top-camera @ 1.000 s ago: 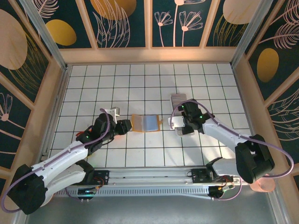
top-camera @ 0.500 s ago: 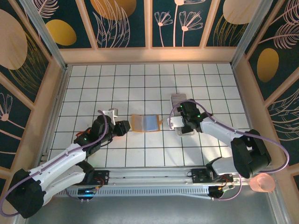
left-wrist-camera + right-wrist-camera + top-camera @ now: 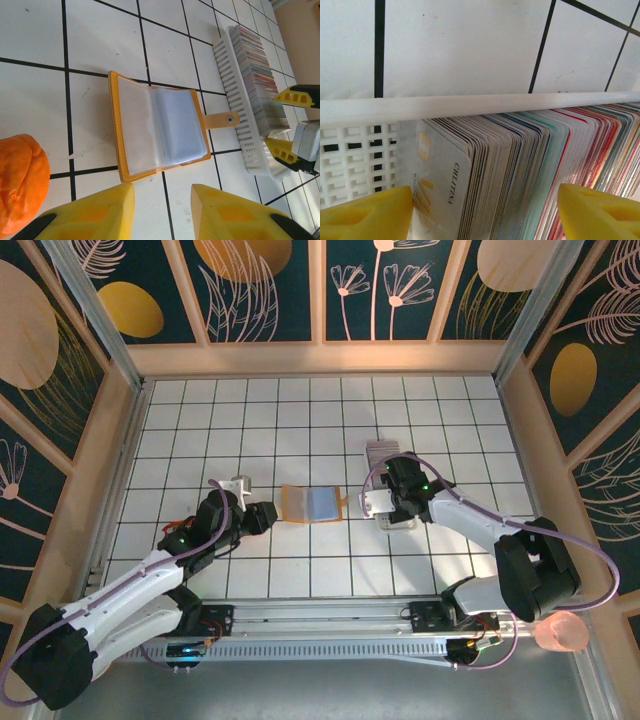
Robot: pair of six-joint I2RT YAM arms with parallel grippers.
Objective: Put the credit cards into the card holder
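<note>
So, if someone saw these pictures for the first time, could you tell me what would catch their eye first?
Probably the tan card holder, lying open and flat in the middle of the tiled table. Then the dense row of credit cards standing on edge in a white slotted tray, the open right gripper straddling one end. The open left gripper points at the holder.

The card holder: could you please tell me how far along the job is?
Done: the card holder lies open, its clear sleeves apparently empty. In hand: the open right gripper straddles the credit cards in the white tray, none gripped yet. To do: every card; the left gripper hovers open near the holder.
</note>
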